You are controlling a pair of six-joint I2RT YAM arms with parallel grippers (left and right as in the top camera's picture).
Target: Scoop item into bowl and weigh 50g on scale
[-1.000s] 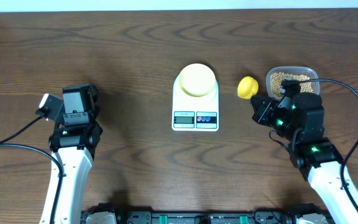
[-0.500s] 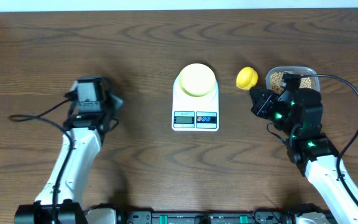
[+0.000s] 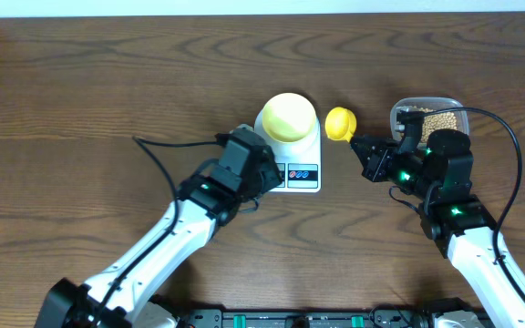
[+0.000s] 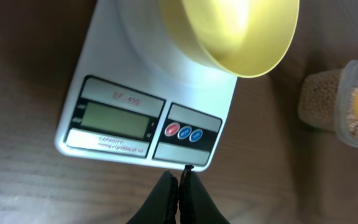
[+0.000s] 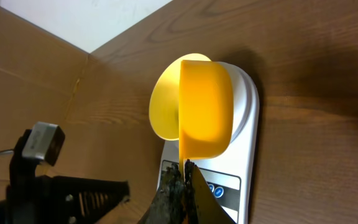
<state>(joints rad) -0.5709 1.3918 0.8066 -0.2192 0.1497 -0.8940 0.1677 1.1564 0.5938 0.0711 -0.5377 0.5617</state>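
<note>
- Dark wood table (image 3: 108,82) carries white scale (image 4: 117,118); cream bowl (image 4: 235,31) sits on its platform.
- Beans (image 3: 440,119) lie in clear container (image 3: 397,117), behind right gripper (image 5: 183,171).
- Its fingers pinch yellow scoop (image 5: 204,106) by the handle; cup ahead, beside bowl.
- Left gripper (image 4: 180,180) pressed together, empty, tips just short of scale's buttons (image 4: 183,132).

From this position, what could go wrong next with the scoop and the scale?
1. The right gripper holds the yellow scoop only by its thin handle, beside the bowl; the scoop could land on the scale or table.
2. The left gripper, shut, sits right before the scale's buttons; a nudge could shift the scale or add load.
3. The display looks blank, so the bowl may not be zeroed.
</note>
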